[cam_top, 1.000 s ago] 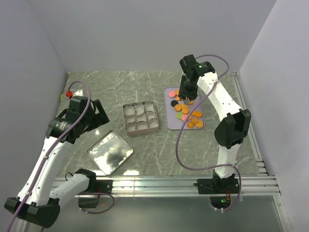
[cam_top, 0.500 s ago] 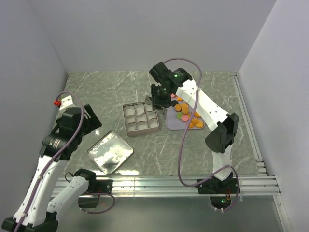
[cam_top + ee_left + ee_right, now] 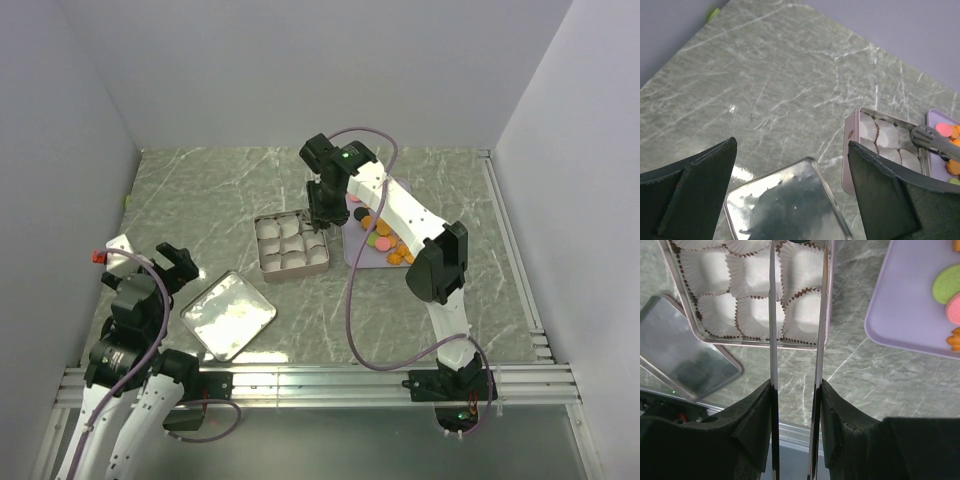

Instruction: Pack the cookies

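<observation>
The cookies [image 3: 385, 236], mostly orange with some pink and green, lie on the lavender tray [image 3: 354, 256] at centre right. The right wrist view shows a green one [image 3: 947, 283] and a pink one [image 3: 954, 311] on the tray [image 3: 905, 305]. My right gripper [image 3: 322, 203] [image 3: 796, 385] is shut on metal tongs [image 3: 772, 315], which reach over the right side of the silver tin [image 3: 262, 252] [image 3: 760, 344] lined with white paper cups. A small dark piece shows between the tong tips at the frame's top edge. My left gripper [image 3: 166, 262] [image 3: 792, 145] is open and empty above the table left of the tin's lid [image 3: 785, 205].
The silver lid [image 3: 228, 313] lies flat near the front left, also in the right wrist view [image 3: 685, 350]. The tin [image 3: 850, 150] and tong tips [image 3: 927, 137] show in the left wrist view. Walls enclose the table on three sides; a rail runs along the near edge.
My right arm swung left from the lavender tray to over the tin, carrying the tongs. My left arm moved a little to the left.
</observation>
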Robot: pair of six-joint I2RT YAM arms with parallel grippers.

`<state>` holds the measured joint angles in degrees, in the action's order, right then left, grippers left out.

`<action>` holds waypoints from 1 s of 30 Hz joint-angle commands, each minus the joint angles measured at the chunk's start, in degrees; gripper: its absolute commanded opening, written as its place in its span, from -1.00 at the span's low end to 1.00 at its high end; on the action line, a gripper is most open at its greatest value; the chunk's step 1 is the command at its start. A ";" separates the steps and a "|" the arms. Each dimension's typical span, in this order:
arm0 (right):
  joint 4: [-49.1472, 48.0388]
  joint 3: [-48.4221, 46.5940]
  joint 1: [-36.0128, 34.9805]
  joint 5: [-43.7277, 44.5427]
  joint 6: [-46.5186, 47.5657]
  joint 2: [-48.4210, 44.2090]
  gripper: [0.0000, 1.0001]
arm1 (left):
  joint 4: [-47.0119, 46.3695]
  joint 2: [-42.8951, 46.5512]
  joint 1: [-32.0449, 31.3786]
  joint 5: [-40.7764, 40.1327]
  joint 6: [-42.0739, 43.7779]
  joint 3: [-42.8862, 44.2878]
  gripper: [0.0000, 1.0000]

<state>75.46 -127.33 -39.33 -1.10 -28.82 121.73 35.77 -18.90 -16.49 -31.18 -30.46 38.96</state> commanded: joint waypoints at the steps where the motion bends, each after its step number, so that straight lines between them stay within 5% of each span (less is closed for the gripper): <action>1: -1.10 0.58 0.22 0.75 0.87 -1.50 -0.28 | -7.12 3.07 -0.03 -0.38 3.38 -0.64 0.99; 30: -1.20 -5.21 1.62 3.21 -2.91 0.01 0.21 | -8.79 1.93 -0.03 5.51 5.50 -1.34 0.99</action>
<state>73.76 -129.32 -38.89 -0.43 -30.76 123.57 29.41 -16.73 -16.49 -26.81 -26.15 37.69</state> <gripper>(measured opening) 0.602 0.994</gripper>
